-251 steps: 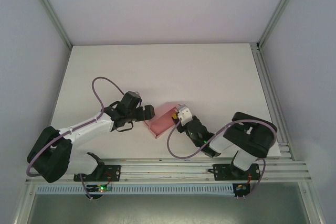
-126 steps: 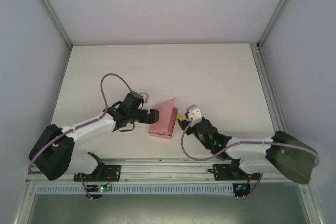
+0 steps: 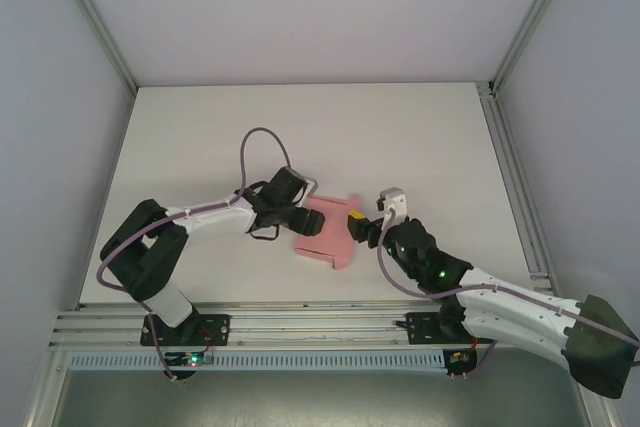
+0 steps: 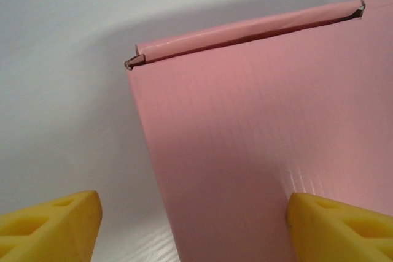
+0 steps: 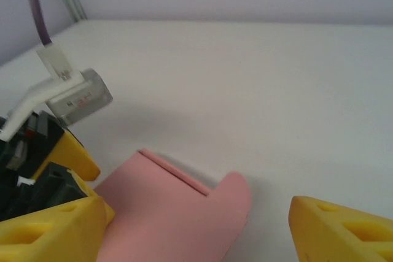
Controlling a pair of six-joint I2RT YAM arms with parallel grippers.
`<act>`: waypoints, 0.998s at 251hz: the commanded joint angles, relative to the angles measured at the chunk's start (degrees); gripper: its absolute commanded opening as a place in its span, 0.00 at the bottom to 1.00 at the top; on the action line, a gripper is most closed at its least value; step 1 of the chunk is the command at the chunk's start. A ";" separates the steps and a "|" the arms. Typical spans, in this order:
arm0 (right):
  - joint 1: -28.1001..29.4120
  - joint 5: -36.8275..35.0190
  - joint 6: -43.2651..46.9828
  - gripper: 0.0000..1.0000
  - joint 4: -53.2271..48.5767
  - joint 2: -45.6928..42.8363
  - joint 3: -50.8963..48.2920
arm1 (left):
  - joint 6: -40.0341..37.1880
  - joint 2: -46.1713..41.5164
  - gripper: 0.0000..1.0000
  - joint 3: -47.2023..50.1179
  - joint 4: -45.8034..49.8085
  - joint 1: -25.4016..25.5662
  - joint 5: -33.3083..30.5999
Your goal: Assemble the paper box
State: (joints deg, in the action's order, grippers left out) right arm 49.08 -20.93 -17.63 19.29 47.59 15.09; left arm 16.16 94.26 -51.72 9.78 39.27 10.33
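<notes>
Looking down from the overhead camera, I see the paper box (image 3: 325,237) lying flat on the white table (image 3: 300,127), toward the near edge and roughly midway between the two arms. The left gripper (image 3: 306,219) sits at the box's left side and the right gripper (image 3: 361,232) at its right side, so the pink card is bracketed between them. On my left wrist feed the jaws stand wide apart, clamping nothing. One yellow fingertip (image 4: 49,228) hangs over bare table, clear of the card's edge. The other (image 4: 341,228) shows over the pink surface, and I cannot tell whether it touches. A folded lip (image 4: 245,29) runs along the card's far edge in that view. On the right wrist feed the jaws are likewise spread, with nothing pinched. A rounded flap (image 5: 236,194) of the card lies in the gap, nearer the finger (image 5: 344,228) at the frame's right than the one at the frame's left (image 5: 55,231). Beyond it I see a pale block (image 5: 80,96) on the left gripper, with a purple cable (image 5: 34,4) rising from it.
</notes>
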 commanded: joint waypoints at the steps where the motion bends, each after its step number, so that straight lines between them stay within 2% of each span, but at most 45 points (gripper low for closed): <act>1: -5.50 5.83 -3.31 0.79 -9.04 3.21 4.96 | -7.66 5.20 0.78 -1.44 4.76 0.67 -0.89; 37: -17.61 17.08 -8.39 0.79 -13.90 9.29 8.33 | -11.74 9.79 0.69 -3.94 2.27 0.69 1.79; 65: -22.17 22.68 -10.00 0.79 -12.92 11.03 7.65 | -11.31 12.08 0.64 -5.63 -0.01 0.65 7.60; 99: -24.59 27.13 -11.31 0.80 -10.53 10.18 5.12 | -10.03 12.44 0.64 -5.13 -4.32 -0.51 16.12; 142: -27.44 34.10 -14.46 0.81 -10.03 8.27 2.50 | -6.26 14.09 0.55 -3.70 -9.61 -4.90 26.55; 162: -28.55 37.01 -16.12 0.81 -10.06 7.35 1.49 | -5.14 15.05 0.49 -3.09 -10.88 -6.10 28.05; 191: -29.34 39.00 -18.20 0.82 -9.09 6.69 0.00 | -2.11 15.85 0.47 -1.28 -15.19 -7.98 30.95; 207: -29.50 39.74 -19.34 0.82 -7.92 7.52 -0.11 | 0.32 16.14 0.40 -0.11 -17.67 -9.16 31.15; 250: -29.75 43.15 -22.57 0.82 -7.56 10.86 0.81 | 5.47 17.22 0.36 3.21 -23.90 -12.05 33.57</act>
State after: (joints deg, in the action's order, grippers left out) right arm 19.97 17.78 -36.34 9.98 56.80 15.90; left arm 16.49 108.09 -52.56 -12.99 29.65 44.88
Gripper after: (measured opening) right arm 0.820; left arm 0.368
